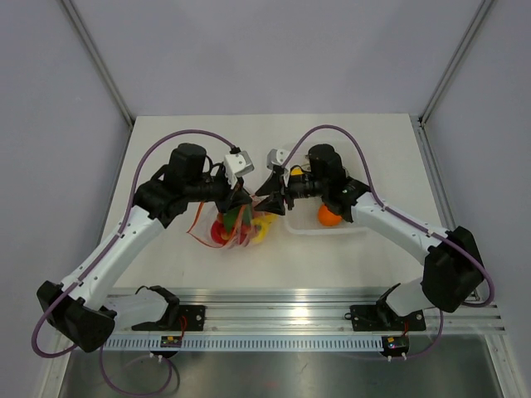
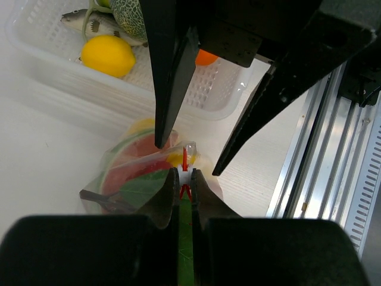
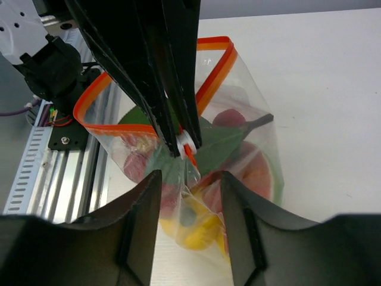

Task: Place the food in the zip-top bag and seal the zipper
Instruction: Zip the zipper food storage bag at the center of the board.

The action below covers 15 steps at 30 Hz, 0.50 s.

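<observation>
Left arm (image 1: 124, 240) and right arm (image 1: 398, 220) bend inward over the zip-top bag (image 3: 250, 119); left fingers (image 2: 167, 196) pinch the zipper (image 3: 119, 127), right fingers (image 3: 143, 202) spread.

A robotics lab cell: white table (image 1: 348, 265), bare grey walls (image 1: 274, 50), aluminium rail (image 1: 282, 308) (arm bases (image 1: 170, 315) on it).

One black finger (image 2: 169, 71) of the right pincer (image 2: 188, 159) is hiding most of the orange (image 2: 206, 58) in the white tray (image 2: 59, 68). The top edge is cutting off the green melon (image 2: 128, 15). The food (image 3: 196, 229) is looking blurry inside the zip-top bag (image 3: 256, 113).
</observation>
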Tool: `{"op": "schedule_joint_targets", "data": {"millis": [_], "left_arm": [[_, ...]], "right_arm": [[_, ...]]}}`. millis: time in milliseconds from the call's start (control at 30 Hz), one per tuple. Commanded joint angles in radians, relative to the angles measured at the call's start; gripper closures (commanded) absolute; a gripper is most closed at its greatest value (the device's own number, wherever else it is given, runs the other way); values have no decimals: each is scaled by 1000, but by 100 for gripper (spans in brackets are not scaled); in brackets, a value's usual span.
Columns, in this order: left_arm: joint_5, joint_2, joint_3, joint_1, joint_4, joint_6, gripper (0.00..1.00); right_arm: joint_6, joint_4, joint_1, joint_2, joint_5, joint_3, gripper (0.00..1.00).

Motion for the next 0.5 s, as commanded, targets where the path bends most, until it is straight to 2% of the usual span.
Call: {"op": "schedule_joint_targets", "data": {"millis": [0,67,233,467], "left_arm": [[35,-28,12,1,62,3,100],[39,-27,12,1,64,2,100],[37,-25,2,3,67,3,100],[32,-27,-28,3,61,14,100]], "right_arm": [[8,14,26,21,-27,54,51],[24,42,34,29,-33,56,59],[94,126,35,37,5,42,100],[220,316,35,-32,223,-64,100]]}}
